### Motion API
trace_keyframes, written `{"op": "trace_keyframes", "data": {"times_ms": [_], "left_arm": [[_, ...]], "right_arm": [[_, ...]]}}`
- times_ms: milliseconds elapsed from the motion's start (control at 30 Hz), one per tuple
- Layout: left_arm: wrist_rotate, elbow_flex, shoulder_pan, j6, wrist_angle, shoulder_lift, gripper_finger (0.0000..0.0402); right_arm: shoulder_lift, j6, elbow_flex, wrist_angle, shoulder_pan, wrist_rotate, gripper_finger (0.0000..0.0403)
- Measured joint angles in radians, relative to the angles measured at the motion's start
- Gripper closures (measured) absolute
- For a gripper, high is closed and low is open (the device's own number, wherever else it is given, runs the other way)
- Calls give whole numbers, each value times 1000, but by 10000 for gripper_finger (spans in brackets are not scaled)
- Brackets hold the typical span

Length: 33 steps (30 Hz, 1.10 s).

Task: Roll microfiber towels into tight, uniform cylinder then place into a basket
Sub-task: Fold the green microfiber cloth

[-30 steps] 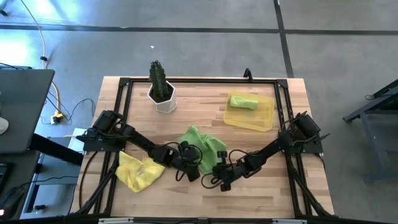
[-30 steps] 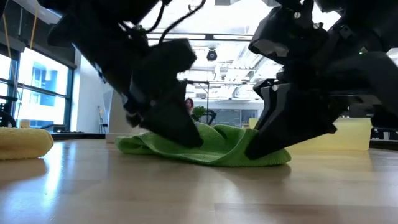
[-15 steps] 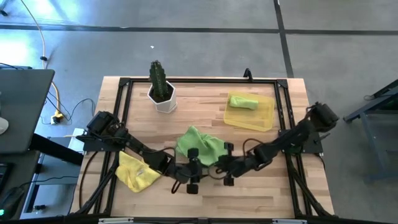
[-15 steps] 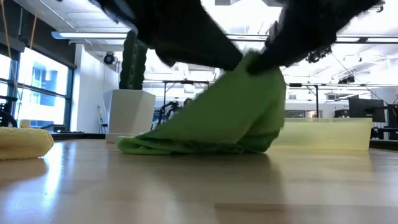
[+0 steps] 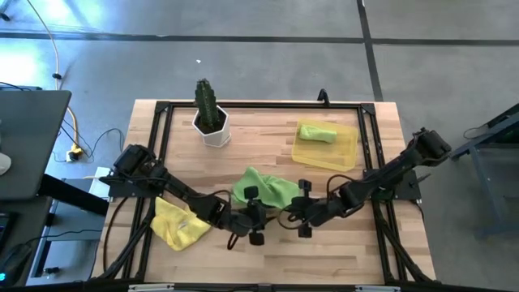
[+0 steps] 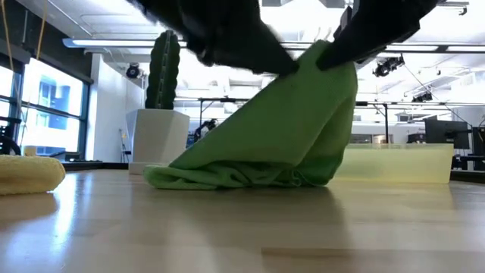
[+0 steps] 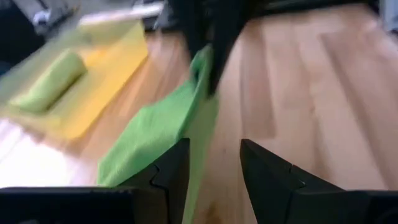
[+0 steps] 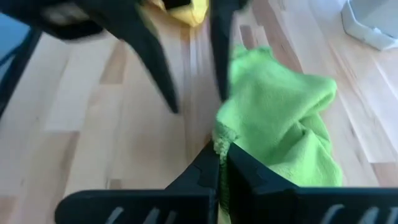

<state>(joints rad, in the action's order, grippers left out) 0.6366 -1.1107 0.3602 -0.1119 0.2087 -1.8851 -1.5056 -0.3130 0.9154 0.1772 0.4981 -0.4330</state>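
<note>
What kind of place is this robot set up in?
Probably a lab or workshop: a wooden table in a black frame stands on bare concrete floor, and the low view shows open ceilings with strip lights.

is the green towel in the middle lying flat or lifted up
Lifted: the right hand pinches the green towel by an edge, raised in a peak, its lower part bunched on the table.

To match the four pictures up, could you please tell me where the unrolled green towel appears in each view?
High view: green towel mid-table, between both arms.
Low view: centre, one edge lifted into a peak.
Left wrist view: lower left of centre.
Right wrist view: right of centre.
Shared landmark: yellow basket, absent from the right wrist view.
</note>
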Motion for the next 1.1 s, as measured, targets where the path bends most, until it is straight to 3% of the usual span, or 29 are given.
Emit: {"op": "trace_keyframes", "data": {"times_ms": [267,700,1100], "left_arm": [[5,-33,-2,83,-5,0,271],[-44,-32,-53,-188,-320,0,271],[-81,-32,-42,-239,-465,0,271]], "right_arm": [[0,7,0,29,-6,0,403],[35,65,0,24,-6,-29,403],[197,97,0,66,-7,-91,403]]}}
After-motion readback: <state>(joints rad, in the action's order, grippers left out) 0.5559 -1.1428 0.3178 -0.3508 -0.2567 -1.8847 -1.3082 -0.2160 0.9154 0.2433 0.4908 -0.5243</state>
